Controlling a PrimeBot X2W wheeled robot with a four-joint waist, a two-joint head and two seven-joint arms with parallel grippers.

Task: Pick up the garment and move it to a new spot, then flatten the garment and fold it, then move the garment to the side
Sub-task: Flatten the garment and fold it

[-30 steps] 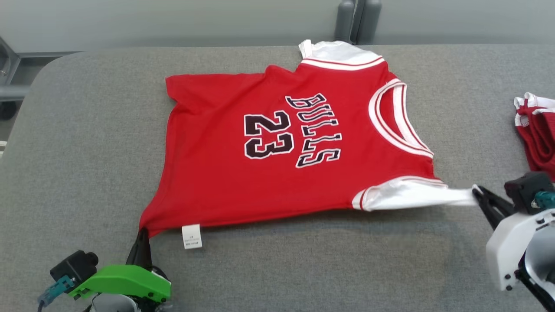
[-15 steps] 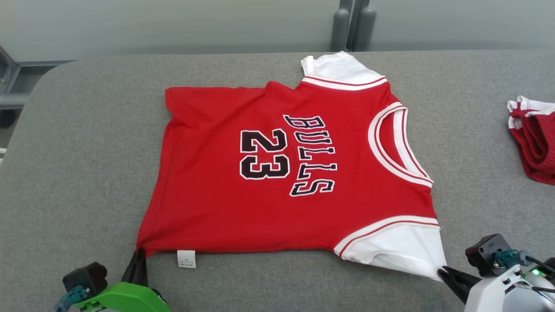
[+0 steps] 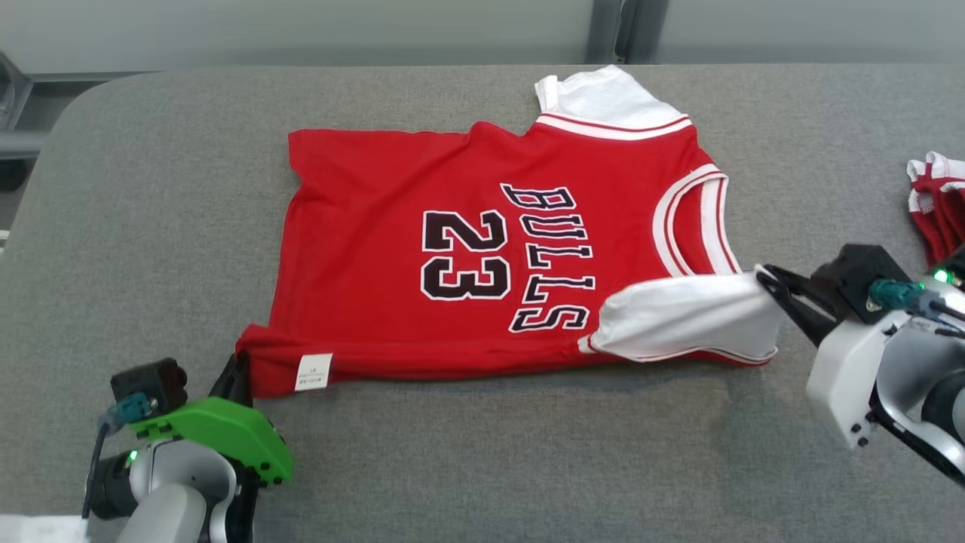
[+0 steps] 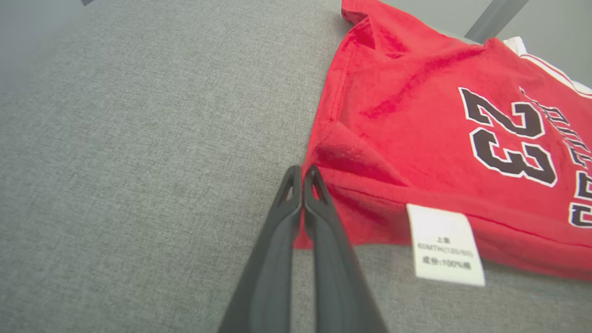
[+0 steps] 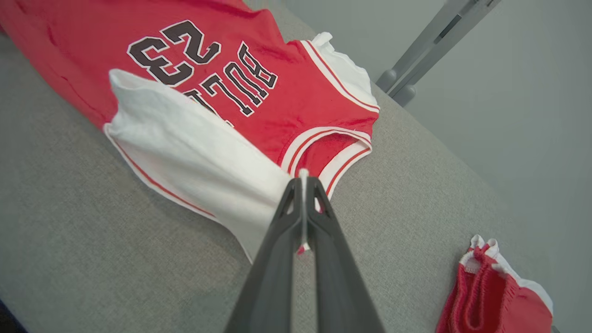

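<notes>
The garment (image 3: 482, 249) is a red jersey with "BULLS 23" and white sleeves, lying on the grey padded table (image 3: 151, 226). Its near edge is turned up and over. My left gripper (image 3: 240, 369) is shut on the near-left hem corner, beside the white care label (image 3: 314, 372). In the left wrist view the left gripper (image 4: 303, 172) pinches that red corner of the garment (image 4: 416, 115). My right gripper (image 3: 765, 275) is shut on the near white sleeve, drawn over the red body. The right wrist view shows the right gripper (image 5: 304, 181) with white cloth of the garment (image 5: 194, 152) between its fingers.
A second small red and white garment (image 3: 938, 211) lies at the table's right edge, also in the right wrist view as a bunched heap (image 5: 490, 296). A grey post (image 3: 618, 30) stands behind the table. Bare grey surface spreads left and near.
Both grippers have carried the garment's near edge away from me. The near sleeve now lies over the red body and the hem is turned up. The head camera has also shifted.
</notes>
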